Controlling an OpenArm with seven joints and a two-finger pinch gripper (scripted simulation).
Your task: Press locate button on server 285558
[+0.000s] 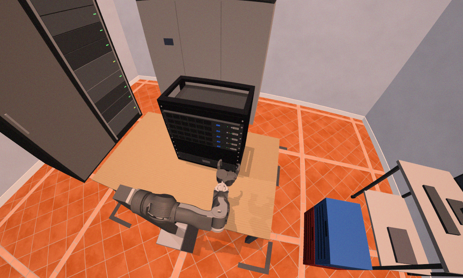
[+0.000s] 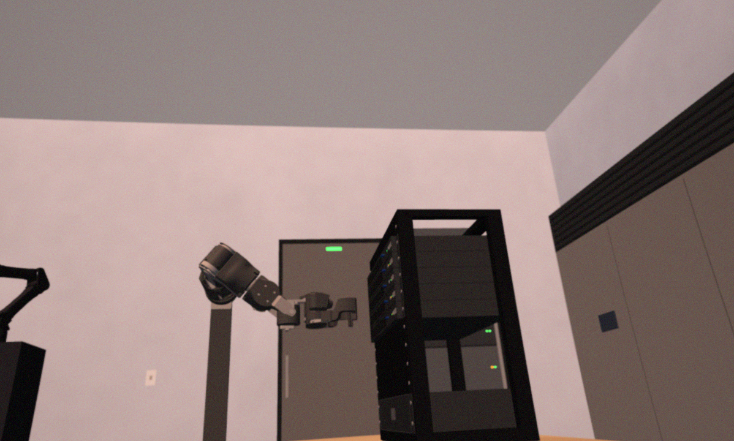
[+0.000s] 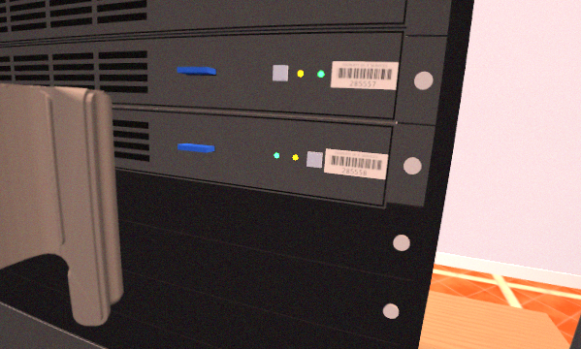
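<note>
A black rack (image 1: 166,102) is standing on the wooden worktop (image 1: 139,162); the arm's end effector (image 1: 228,168) is hovering open just before its lower front, gripping nothing.

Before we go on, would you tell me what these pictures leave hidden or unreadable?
- Second finger: wrist view shows only one finger; the other is cut off by the frame edge.
- Upper servers' labels: cut off by the wrist view's top edge; too small in the top view of the rack.
- Server fronts: edge-on in the exterior view.
- Buttons: the 285558 button looks grey, unlit; upper ones unseen.
</note>
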